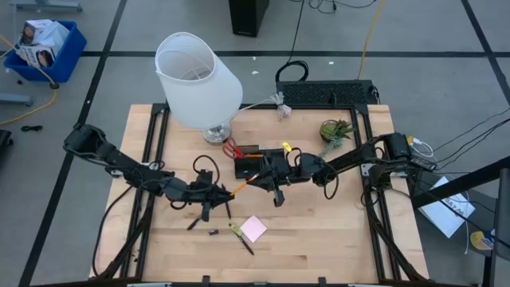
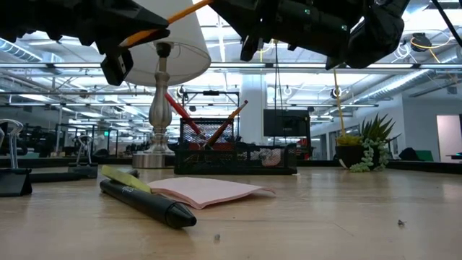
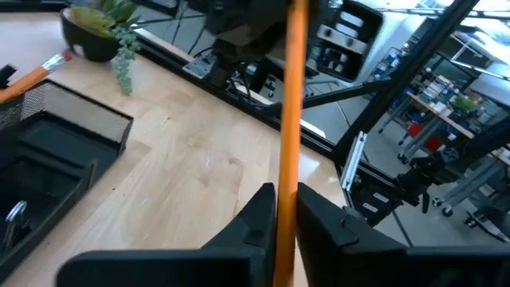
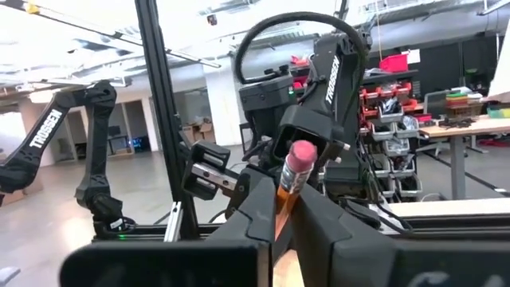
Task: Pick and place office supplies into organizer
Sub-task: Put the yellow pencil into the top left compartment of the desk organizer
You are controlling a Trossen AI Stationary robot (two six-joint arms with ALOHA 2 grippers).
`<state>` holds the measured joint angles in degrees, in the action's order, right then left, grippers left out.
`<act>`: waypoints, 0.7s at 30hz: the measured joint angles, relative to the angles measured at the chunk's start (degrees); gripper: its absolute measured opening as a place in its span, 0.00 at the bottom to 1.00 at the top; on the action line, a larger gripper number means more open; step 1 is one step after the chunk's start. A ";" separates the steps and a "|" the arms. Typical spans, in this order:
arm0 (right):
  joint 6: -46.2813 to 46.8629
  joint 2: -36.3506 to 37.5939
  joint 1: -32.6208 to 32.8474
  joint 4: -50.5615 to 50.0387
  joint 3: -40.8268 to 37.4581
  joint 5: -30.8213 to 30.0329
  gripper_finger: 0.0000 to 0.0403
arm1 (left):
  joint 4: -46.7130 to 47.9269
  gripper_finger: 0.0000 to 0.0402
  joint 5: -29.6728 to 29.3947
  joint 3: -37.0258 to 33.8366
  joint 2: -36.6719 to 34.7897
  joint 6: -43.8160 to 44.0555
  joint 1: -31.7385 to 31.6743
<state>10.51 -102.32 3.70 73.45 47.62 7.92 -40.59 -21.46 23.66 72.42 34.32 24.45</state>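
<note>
Orange pencil hangs in the air above the middle of the worktop, between the two arms. The left gripper has its fingers clenched on one end, and the right gripper has its fingers clenched on the eraser end, just beside the black organizer, with scissors standing in it.

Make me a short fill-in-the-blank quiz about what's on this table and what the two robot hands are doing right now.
1. Both the left hand and the right hand pinch one long orange ____ between them.
2. The square pink sticky-note pad lies flat on the wooden ____.
3. The red-handled scissors stand in the black mesh ____.

Missing words: pencil; table; organizer
</note>
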 joint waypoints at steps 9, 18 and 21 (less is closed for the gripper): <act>-2.15 0.02 -0.54 -0.39 0.00 -0.63 0.04 | 8.24 0.39 -5.14 0.00 0.00 4.87 -0.04; -5.88 0.68 -1.14 -7.87 0.00 -3.58 0.04 | 14.43 0.62 -1.64 -0.02 -0.55 -0.85 -0.78; -7.09 2.50 -1.07 -11.69 0.00 -4.75 0.04 | 16.55 0.66 -1.72 -0.02 -2.24 -2.84 -0.74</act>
<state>3.43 -99.83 2.63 61.76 47.62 3.17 -24.04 -23.18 23.64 70.18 31.48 23.70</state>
